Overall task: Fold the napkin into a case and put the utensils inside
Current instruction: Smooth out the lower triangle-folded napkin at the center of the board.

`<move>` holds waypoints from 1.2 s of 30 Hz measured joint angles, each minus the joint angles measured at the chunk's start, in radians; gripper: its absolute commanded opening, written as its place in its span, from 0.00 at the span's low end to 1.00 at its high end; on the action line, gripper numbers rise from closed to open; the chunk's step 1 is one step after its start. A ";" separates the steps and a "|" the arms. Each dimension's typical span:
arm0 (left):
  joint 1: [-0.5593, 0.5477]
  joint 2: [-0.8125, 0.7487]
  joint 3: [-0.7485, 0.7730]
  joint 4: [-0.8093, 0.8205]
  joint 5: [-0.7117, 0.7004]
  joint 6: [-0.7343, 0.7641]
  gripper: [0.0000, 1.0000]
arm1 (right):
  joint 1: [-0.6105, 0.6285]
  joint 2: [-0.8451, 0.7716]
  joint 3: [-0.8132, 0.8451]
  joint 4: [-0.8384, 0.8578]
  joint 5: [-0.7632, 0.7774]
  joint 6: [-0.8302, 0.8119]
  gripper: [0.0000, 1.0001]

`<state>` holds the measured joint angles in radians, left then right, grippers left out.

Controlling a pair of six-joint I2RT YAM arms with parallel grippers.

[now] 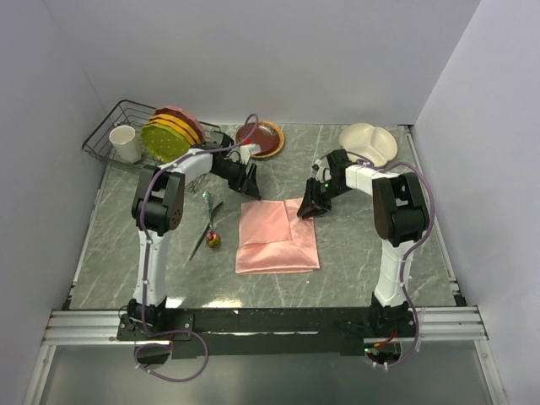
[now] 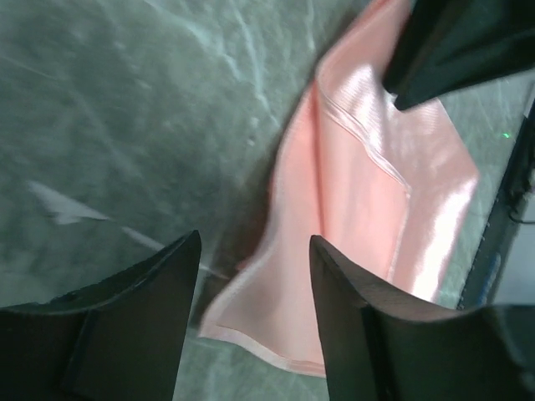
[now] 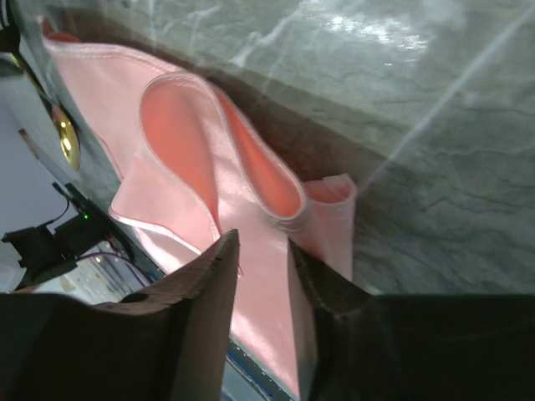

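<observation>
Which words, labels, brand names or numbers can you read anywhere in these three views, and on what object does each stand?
None can be read. The napkin, the white cup, the stacked plates and the table show no legible words, labels or numbers in any view.

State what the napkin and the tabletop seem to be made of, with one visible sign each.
Napkin: probably satin-like cloth, glossy; sheen, soft creases, stitched hem. Tabletop: marble or marble-print laminate, cannot tell which; grey-green with pale veins, slightly reflective.
</observation>
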<state>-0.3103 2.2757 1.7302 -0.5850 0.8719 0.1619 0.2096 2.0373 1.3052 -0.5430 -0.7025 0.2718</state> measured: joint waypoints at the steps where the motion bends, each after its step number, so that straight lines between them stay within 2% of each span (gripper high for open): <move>1: -0.004 0.000 0.000 -0.015 0.006 0.003 0.57 | 0.000 0.003 0.004 -0.006 0.003 0.002 0.34; 7: -0.057 -0.001 0.000 -0.096 0.033 0.027 0.52 | 0.000 0.013 0.020 -0.026 0.028 0.019 0.28; 14: -0.138 -0.056 0.000 -0.133 -0.021 0.031 0.60 | 0.002 0.013 0.022 -0.032 0.052 0.030 0.25; 19: -0.207 -0.150 0.000 -0.145 -0.081 0.038 0.59 | 0.002 0.013 0.023 -0.034 0.059 0.035 0.25; 25: -0.282 -0.211 0.024 -0.233 -0.055 0.114 0.59 | 0.004 0.013 0.023 -0.034 0.059 0.035 0.25; 27: -0.271 -0.229 -0.006 -0.216 -0.047 0.091 0.59 | 0.006 0.013 0.023 -0.034 0.060 0.035 0.25; 28: -0.251 -0.238 -0.025 -0.203 -0.044 0.076 0.63 | 0.006 0.013 0.023 -0.034 0.060 0.035 0.25; 31: -0.135 -0.245 -0.064 -0.141 -0.064 0.002 0.64 | 0.006 0.013 0.023 -0.034 0.060 0.035 0.25; 36: 0.030 -0.245 -0.108 -0.042 -0.135 -0.068 0.51 | 0.008 0.013 0.023 -0.033 0.060 0.036 0.25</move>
<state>-0.2806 2.0304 1.6222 -0.6273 0.7368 0.0944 0.2176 2.0502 1.3281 -0.5758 -0.6426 0.3077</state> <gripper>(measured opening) 0.581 0.252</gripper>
